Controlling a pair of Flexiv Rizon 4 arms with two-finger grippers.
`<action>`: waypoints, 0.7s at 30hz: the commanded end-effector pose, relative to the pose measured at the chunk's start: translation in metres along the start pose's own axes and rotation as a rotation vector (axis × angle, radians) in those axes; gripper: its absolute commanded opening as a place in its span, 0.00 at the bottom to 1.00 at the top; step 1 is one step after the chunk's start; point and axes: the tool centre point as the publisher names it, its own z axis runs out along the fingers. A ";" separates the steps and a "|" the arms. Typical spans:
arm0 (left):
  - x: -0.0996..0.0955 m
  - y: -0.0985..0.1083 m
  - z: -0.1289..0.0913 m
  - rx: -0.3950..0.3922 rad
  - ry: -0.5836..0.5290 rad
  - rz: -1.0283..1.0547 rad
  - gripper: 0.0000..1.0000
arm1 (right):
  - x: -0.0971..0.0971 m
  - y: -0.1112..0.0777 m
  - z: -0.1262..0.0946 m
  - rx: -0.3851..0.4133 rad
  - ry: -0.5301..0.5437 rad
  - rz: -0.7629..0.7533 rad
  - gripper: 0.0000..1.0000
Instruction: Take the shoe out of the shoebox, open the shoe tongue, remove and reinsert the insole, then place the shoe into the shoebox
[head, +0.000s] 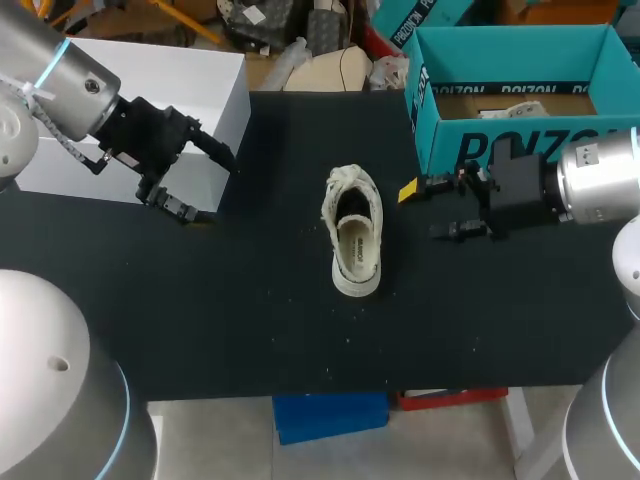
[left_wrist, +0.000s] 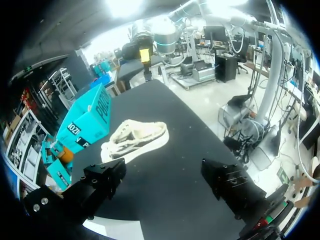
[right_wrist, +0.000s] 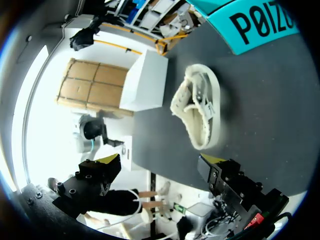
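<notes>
Teal shoebox partly hidden behind right arm.

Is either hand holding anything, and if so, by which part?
Nothing is held. The left hand and right hand are open; the shoe lies between them.

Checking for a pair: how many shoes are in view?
1: the white shoe lies mid-table, outside the teal shoebox, whose inside is partly hidden, so another could be there.

The shoe lies on the table, ahead of the jaws of both the left gripper and the right gripper, between them. The shoebox stands beside the right jaws, a box beside the left.
</notes>
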 end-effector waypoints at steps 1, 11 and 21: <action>0.001 0.000 0.001 -0.003 -0.003 0.001 1.00 | 0.001 0.000 0.000 0.000 -0.003 0.001 1.00; 0.001 0.000 0.001 -0.003 -0.003 0.001 1.00 | 0.008 0.026 0.003 0.059 -0.169 -0.016 1.00; 0.001 0.000 0.001 -0.003 -0.003 0.001 1.00 | 0.013 0.055 0.013 0.114 -0.479 -0.010 1.00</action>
